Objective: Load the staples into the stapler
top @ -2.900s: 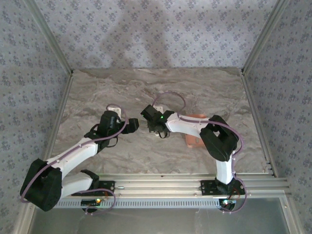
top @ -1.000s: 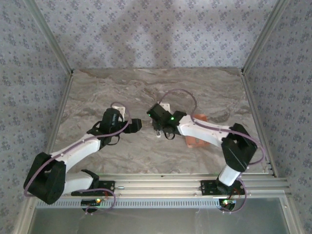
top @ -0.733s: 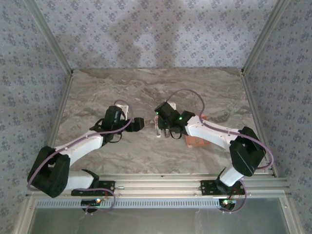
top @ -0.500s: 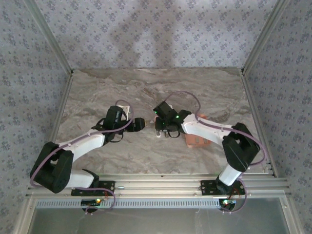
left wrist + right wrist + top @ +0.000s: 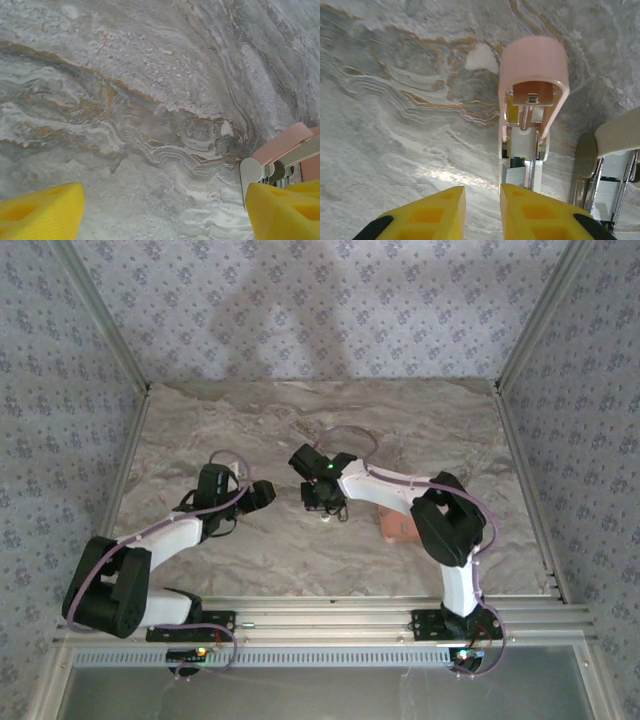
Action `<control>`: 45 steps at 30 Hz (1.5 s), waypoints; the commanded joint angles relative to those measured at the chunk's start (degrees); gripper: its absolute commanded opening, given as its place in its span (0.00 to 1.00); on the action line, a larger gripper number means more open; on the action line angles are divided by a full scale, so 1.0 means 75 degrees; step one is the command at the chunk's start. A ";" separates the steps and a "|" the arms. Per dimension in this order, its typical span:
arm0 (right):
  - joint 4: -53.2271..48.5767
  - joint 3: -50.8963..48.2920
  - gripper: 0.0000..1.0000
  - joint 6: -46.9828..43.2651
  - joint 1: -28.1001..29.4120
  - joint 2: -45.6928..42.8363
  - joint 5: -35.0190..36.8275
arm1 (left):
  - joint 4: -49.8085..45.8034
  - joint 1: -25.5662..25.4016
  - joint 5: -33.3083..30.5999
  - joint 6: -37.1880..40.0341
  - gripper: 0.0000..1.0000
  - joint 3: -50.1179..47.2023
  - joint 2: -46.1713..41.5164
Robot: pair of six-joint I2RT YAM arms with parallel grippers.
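L gripper [image 5: 165, 207] back from stapler [image 5: 532, 95]; R gripper [image 5: 481, 197] wider.

The top view shows 2 arms, the left arm [image 5: 170, 535] and the right arm [image 5: 395, 490], 1 table [image 5: 300, 420] and 1 salmon tray [image 5: 403, 530] at centre right. Each wrist view has 2 yellow fingers [image 5: 40, 212] along its bottom edge, 4 in all. The right wrist view also has 1 pink stapler [image 5: 532, 65] at centre and 2 ribbed grey strips of staples [image 5: 517, 176], 1 at lower centre and 1 at lower right.
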 commanded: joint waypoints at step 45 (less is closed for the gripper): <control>0.0056 0.0009 0.20 -0.0068 0.0010 -0.0231 -0.0112 | 0.1533 -0.0076 0.1845 -0.0566 0.73 0.0075 0.0578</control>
